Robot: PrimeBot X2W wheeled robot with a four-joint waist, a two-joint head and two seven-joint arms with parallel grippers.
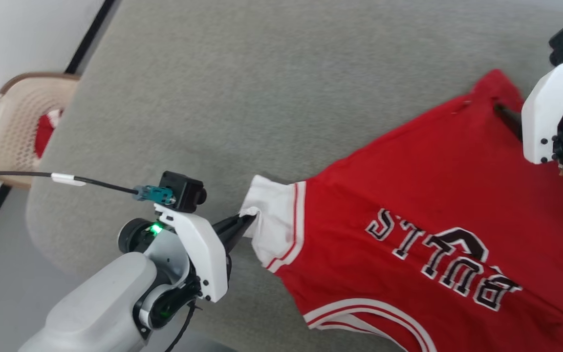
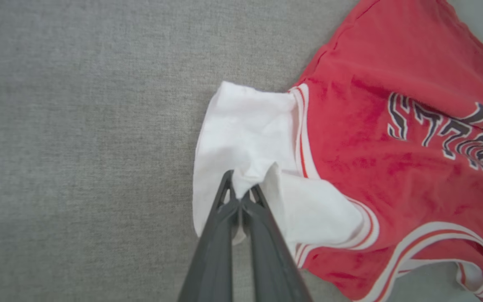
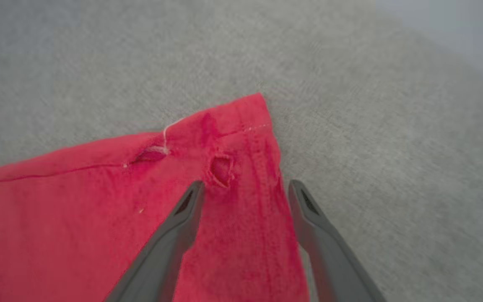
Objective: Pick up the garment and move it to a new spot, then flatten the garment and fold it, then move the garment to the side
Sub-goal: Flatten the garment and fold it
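Note:
The garment (image 1: 408,195), a red jersey with white sleeves and upside-down "BULLS" lettering, lies spread on the grey surface (image 1: 242,88) at the right. My left gripper (image 1: 247,220) is shut on the white sleeve (image 2: 245,138), pinching a fold of it between the tips (image 2: 241,188). My right gripper (image 3: 245,188) stands open over the garment's red hem corner (image 3: 233,134), one finger (image 3: 183,218) over the cloth, the other (image 3: 308,209) at its edge. Two small holes show in the hem there. In the head view the right gripper (image 1: 506,117) is mostly hidden behind its white wrist.
A beige plastic basket (image 1: 12,122) with red cloth in it stands on the floor at the far left, beyond the grey surface's edge. A black cable (image 1: 66,178) runs to my left wrist. Bare grey surface stretches above and left of the garment.

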